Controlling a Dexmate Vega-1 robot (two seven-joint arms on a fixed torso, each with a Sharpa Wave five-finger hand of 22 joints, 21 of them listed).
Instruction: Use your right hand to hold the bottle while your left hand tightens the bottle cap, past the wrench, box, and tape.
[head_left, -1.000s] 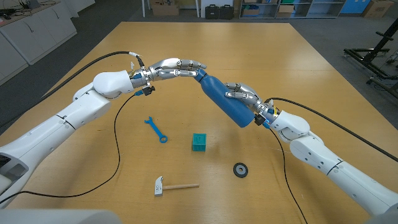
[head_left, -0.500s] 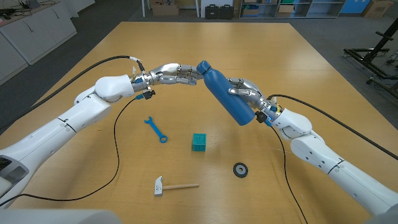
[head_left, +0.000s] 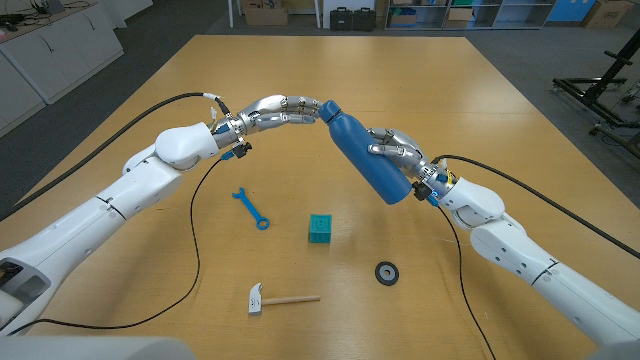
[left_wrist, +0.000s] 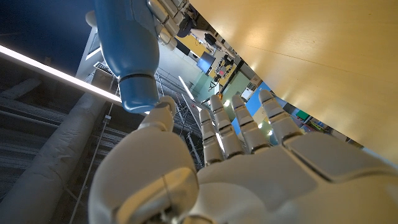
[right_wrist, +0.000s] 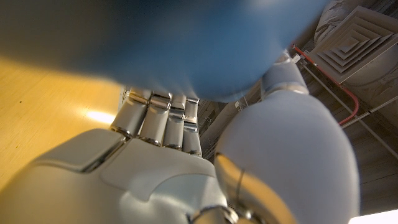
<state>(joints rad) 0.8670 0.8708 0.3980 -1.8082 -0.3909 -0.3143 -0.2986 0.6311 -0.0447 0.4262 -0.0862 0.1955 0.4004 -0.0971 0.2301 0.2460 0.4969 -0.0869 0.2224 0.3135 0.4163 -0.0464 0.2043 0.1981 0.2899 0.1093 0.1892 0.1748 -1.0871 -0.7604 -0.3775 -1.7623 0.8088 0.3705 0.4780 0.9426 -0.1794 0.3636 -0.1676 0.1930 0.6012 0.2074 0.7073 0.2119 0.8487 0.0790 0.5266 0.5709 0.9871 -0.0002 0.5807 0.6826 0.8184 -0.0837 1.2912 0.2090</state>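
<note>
From the head view, the blue bottle (head_left: 366, 158) is seen held tilted above the wooden worktop (head_left: 480, 120), its capped end raised toward the robot's left. The right hand (head_left: 398, 153) is wrapped round the bottle's body, fingers closed over its upper side. The left hand (head_left: 282, 111) is stretched out toward the cap (head_left: 328, 109), with its fingertips at or on the cap; whether the cap is actually gripped cannot be told from here. Nearer the robot, a blue wrench (head_left: 251, 208), a small teal box (head_left: 319, 228), a dark roll of tape (head_left: 387, 271) and a hammer (head_left: 280, 298) are lying on the worktop, well apart from the bottle.

In the left wrist view, the bottle (left_wrist: 127, 43) and its cap (left_wrist: 137, 94) are shown just beyond the left hand (left_wrist: 205, 168). The thumb appears to touch the cap's edge, while the other fingers (left_wrist: 239, 127) are extended to one side, apart from it. The cap is not enclosed, so the hand is judged spread rather than pinching.

In the right wrist view, the bottle (right_wrist: 174, 43) is seen blurred and pressed against the right hand (right_wrist: 161, 162), whose fingers (right_wrist: 155, 118) are curled round it.

The bottle is judged rigid, smooth and probably slippery, so it is best clamped round the broad middle, as it is. The cap is small and round, and is best taken between thumb and fingertips on its side wall.
</note>
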